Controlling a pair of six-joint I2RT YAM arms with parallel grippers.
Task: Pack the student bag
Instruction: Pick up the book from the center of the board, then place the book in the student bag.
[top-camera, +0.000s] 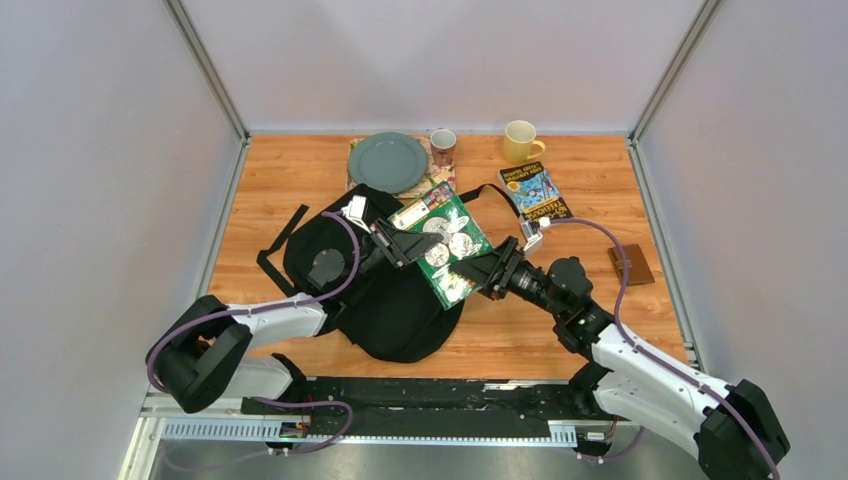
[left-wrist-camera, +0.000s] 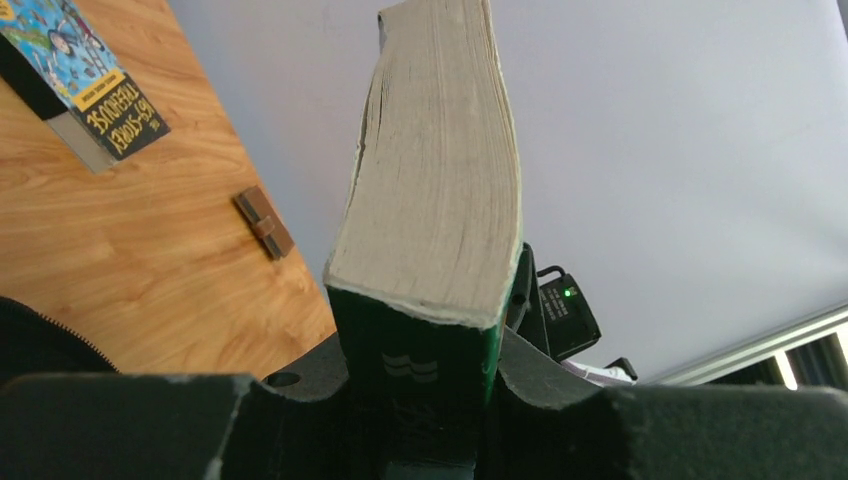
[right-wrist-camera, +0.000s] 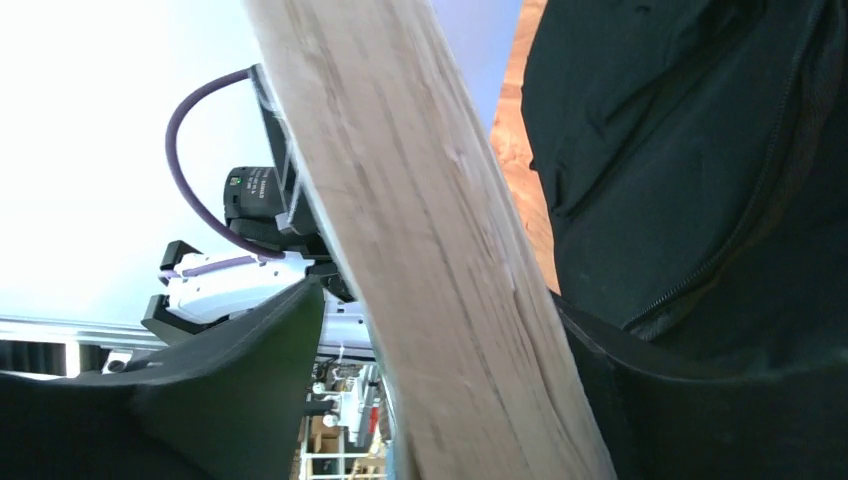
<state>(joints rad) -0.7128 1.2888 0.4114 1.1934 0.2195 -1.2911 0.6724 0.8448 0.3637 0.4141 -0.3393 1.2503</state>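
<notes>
Black student bag (top-camera: 400, 310); green book (top-camera: 447, 243), white circles; yellow mug (top-camera: 520, 141); brown wallet (top-camera: 631, 265).

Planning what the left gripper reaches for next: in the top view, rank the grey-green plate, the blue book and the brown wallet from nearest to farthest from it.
From the left gripper:
1. grey-green plate, straight beyond it, far side.
2. blue book, off to its right.
3. brown wallet, far over on the right.

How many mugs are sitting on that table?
2. A yellow mug stands at the far edge of the table, right of centre. A smaller patterned mug stands to its left, beside the grey-green plate. The black bag could hide others.
</notes>
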